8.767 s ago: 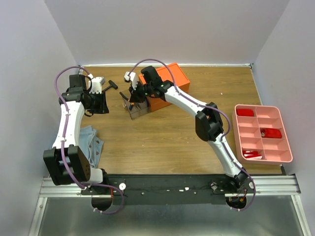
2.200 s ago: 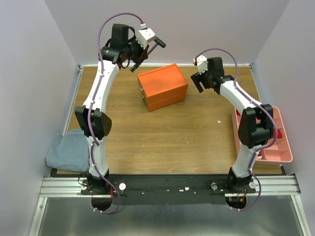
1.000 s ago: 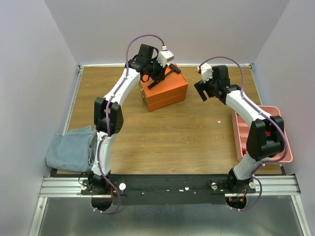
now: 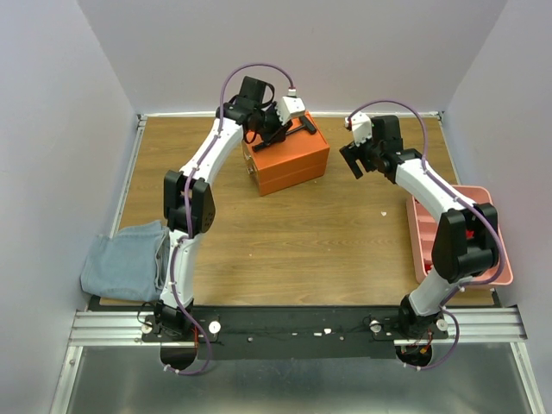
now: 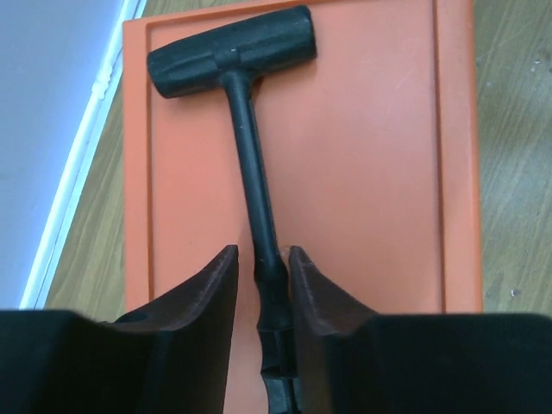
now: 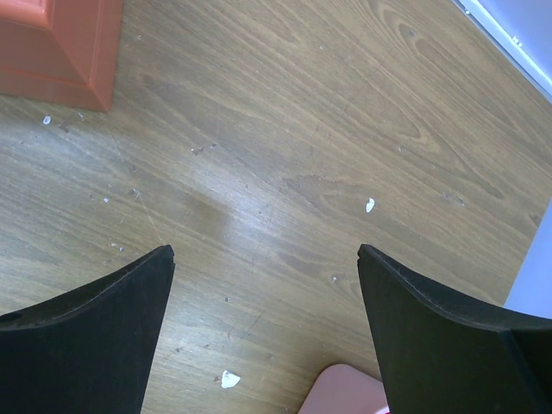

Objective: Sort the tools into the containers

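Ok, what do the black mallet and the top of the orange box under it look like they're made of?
The black mallet is matte black all over with a dull sheen on the grip. The grip is probably plastic or rubber, and the shaft may be coated metal, though that is hard to tell. The orange box has a smooth, evenly coloured top with a moulded raised rim, so it looks like satin-finish plastic.

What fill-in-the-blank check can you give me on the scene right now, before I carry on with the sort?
1. The ____ mallet lies on the lid of the orange box.
2. The left end effector straddles the tool's ____.
3. The right end effector is wide ____ above the table, with nothing in it.
4. The pink tray sits on the table's ____ side.

Missing words: black; shaft; open; right.
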Tool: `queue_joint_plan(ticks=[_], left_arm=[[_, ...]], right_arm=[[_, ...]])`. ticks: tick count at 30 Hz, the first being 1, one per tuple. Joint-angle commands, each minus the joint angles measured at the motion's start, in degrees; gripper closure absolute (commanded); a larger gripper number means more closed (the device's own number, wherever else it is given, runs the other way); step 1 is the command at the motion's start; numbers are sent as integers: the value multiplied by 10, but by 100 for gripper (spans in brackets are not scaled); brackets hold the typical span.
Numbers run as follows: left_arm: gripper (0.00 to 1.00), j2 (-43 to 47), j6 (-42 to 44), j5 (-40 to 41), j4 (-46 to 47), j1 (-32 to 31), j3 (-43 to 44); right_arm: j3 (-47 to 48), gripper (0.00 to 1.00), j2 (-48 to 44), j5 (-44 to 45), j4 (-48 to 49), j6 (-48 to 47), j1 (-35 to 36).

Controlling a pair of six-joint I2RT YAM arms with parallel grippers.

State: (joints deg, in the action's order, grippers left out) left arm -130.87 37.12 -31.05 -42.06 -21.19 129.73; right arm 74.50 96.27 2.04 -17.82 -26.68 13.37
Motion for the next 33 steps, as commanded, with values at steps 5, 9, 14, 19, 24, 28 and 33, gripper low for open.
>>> queue_joint_plan(ticks=[5, 9, 14, 19, 24, 28, 33], left_arm=[[1, 28, -79, 49, 66, 12, -33], [1, 110, -135, 32, 172, 13, -63], [1, 180, -216, 83, 211, 14, -70], [1, 283, -253, 203, 236, 21, -168], [1, 377, -297, 321, 252, 42, -346], [1, 407, -339, 365, 282, 72, -479], [1, 412, -388, 363, 295, 118, -538]], right_arm=[[13, 5, 8, -7, -5, -5, -4], [16, 3, -3, 8, -5, -6, -4], [8, 1, -32, 3, -10, 5, -15], [12, 0, -84, -66, -69, 79, -20], [-28, 0, -150, -33, -58, 211, -19], [-36, 0, -195, -32, -65, 248, -19], [-66, 0, -247, -35, -65, 241, -20]])
